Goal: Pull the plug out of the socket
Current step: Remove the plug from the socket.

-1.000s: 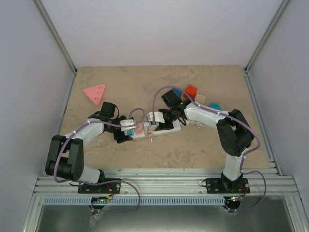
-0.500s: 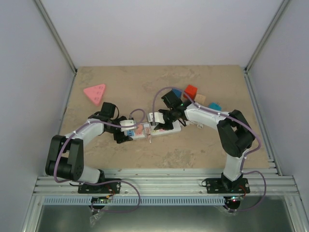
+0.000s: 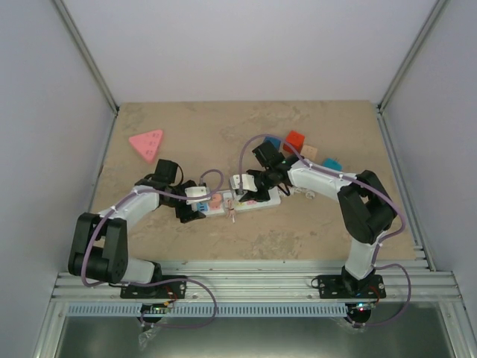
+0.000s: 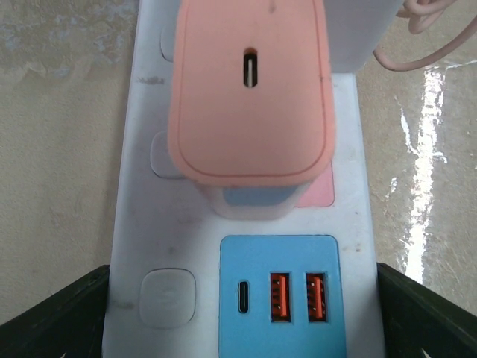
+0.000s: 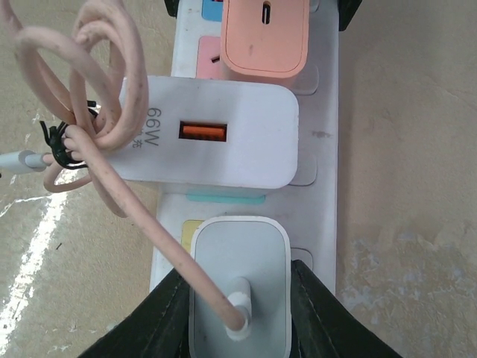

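Observation:
The socket (image 3: 262, 200) is a long white strip lying across the middle of the table, also seen as the socket (image 4: 160, 224) and socket (image 5: 322, 201). A grey-white plug (image 5: 238, 276) with a pink cable sits in its yellow outlet. My right gripper (image 5: 240, 317) is shut on this plug, its black fingers (image 5: 153, 321) pressed against both sides. My left gripper (image 4: 242, 324) straddles the strip's other end at the blue outlet (image 4: 279, 294). Its fingers (image 4: 63, 321) lie against both long edges, holding the strip.
A pink adapter (image 4: 250, 89) and a wide white adapter (image 5: 216, 134) are also plugged in. The pink cable coil (image 5: 97, 112) lies beside them. A pink triangular block (image 3: 147, 143) sits back left. Blue (image 3: 274, 142), red (image 3: 296, 140) and teal (image 3: 331, 163) blocks lie behind the right arm.
My right gripper has closed onto the grey-white plug. Both arms have shifted only slightly, and the strip stays in place.

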Robot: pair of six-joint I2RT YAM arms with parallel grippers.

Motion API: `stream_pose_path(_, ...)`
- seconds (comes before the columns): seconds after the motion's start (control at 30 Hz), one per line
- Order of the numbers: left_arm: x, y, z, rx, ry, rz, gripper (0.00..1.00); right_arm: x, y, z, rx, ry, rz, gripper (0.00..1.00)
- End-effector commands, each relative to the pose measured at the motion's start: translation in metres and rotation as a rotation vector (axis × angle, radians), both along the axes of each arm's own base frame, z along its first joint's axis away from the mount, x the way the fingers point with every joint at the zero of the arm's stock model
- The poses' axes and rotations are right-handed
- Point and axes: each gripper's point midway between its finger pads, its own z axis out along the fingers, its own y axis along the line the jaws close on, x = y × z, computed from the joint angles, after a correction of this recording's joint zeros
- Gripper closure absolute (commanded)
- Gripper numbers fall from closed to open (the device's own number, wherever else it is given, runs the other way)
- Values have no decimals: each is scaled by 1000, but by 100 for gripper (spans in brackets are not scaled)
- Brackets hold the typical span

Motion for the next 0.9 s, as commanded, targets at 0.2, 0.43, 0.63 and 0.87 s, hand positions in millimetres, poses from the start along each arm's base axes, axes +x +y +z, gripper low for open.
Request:
stream_pose_path(0.2,12,-12,26,-90,-102,-26,100,-10,6,22,-10,-29,8,99)
stream_pose_path(0.43,12,-12,28,-93,-107,-25,100,-15,17,25,-6,-42,13,99)
stream_pose_path(0.63,13,-12,29,-93,-112,-23,100,-14,15,28,4,-66,10,99)
stream_pose_path(0.87,13,-12,28,-92,-114,-18,100,-16,3,29,38,-27,27,100)
